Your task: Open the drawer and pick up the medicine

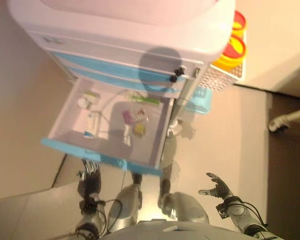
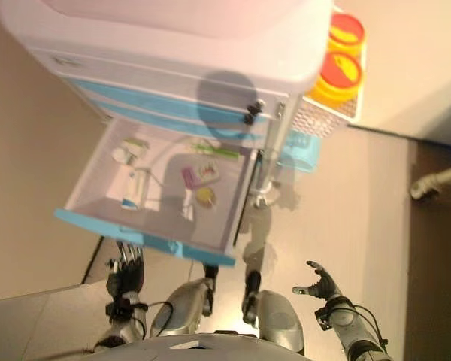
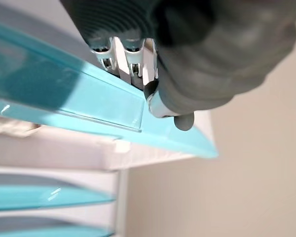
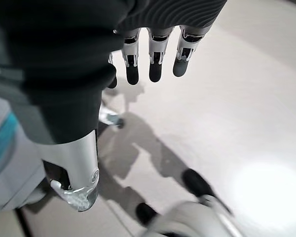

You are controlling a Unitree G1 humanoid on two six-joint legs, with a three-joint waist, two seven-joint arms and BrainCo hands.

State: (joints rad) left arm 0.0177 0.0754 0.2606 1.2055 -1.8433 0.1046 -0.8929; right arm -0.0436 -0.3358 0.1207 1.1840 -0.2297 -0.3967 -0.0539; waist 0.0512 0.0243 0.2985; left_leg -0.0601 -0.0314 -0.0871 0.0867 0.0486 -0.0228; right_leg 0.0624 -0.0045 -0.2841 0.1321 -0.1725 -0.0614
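The cart's blue-fronted drawer stands pulled open. Inside lie several medicine items: a purple packet, a white and pink box, a round yellow item, a green strip, a white bottle and a blue and white box. My left hand is just below the drawer's front, fingers straight and pointing up at it. In the left wrist view its fingers reach the blue front. My right hand hangs open and empty over the floor, to the right of the drawer.
The white cart has two more blue drawers, closed, above the open one. Yellow and red containers sit in a white basket on its right side, above a blue basket. A white furniture leg with a wheel stands at far right.
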